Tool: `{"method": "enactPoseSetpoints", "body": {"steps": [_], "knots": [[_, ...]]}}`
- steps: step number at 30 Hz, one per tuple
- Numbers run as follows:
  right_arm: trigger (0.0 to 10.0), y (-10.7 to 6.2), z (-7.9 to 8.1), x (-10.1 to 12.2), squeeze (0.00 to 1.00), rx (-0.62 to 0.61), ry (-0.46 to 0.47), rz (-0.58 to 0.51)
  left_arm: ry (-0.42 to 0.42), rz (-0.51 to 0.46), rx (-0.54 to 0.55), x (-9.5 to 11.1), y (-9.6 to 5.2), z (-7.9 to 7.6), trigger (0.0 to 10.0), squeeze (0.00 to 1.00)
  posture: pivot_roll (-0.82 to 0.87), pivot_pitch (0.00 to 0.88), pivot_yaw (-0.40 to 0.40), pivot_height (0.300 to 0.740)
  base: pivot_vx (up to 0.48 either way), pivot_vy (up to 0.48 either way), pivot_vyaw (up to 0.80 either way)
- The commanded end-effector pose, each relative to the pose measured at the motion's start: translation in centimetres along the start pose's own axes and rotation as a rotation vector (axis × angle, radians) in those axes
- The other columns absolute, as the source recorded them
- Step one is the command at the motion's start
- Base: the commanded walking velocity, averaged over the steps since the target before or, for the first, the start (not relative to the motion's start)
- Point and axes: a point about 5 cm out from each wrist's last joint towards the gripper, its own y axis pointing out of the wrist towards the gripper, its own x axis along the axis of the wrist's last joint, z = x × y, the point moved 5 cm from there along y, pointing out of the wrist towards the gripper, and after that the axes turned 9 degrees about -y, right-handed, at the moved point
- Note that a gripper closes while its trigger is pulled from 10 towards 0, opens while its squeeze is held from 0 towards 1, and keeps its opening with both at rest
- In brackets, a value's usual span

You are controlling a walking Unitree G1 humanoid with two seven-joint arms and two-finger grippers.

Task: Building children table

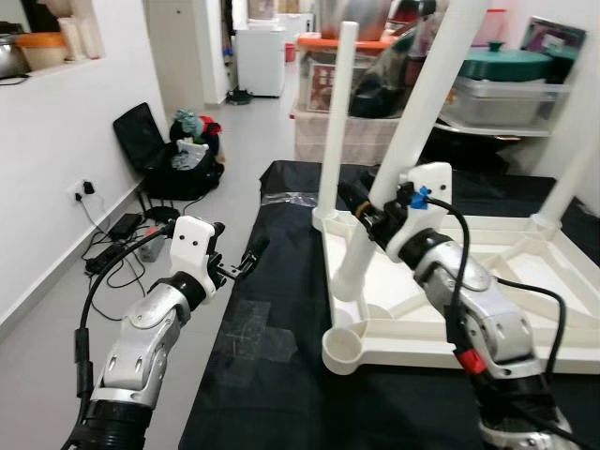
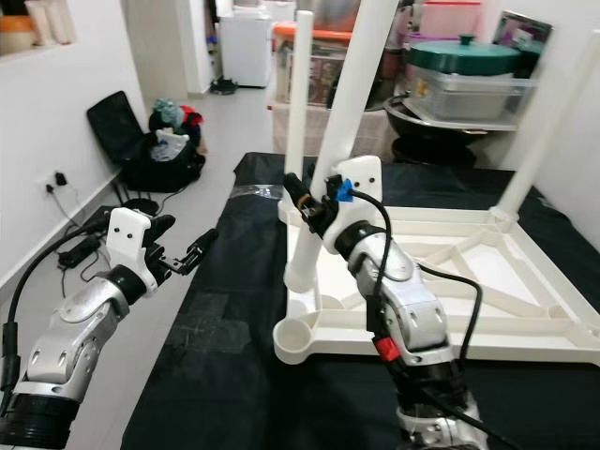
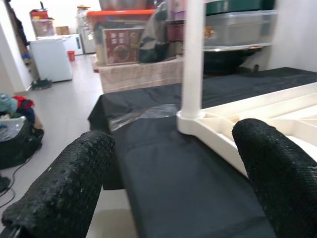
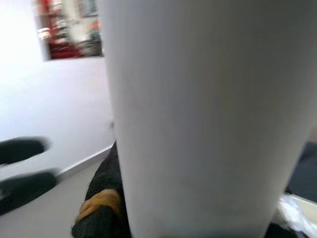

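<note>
A: What do the head views give that the wrist views can't?

B: The whole layout; a white plastic children's table top (image 1: 525, 281) lies upside down on a black cloth (image 1: 272, 375) over the table, ribbed underneath, with a round empty socket (image 1: 349, 349) at its near corner; smooth white tubular legs stand in other corners.

A: And the right claw (image 1: 361, 211)?

B: Clenched around a tilted leg (image 1: 412, 141) whose foot hangs above the top near the empty socket; the right wrist view adds a close smooth white curve and a dark finger with an orange band (image 4: 101, 203).

A: The left claw (image 1: 246, 255)?

B: Released, held over the floor beside the cloth; its wrist view shows two rough, pebbled black fingers (image 3: 64, 193) spread wide, an upright leg (image 3: 192, 59) between them farther off.
</note>
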Motion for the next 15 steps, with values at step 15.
{"method": "enactPoseSetpoints", "body": {"steps": [15], "knots": [[10.0, -3.7, -0.1, 0.0, 0.0, 0.308, -0.007, 0.053, 0.014, 0.046, 0.042, -1.0, -0.7, 1.3, 10.0, 0.0, 0.07, 0.0, -0.079, 0.74, 0.0, 0.0, 0.0]]}}
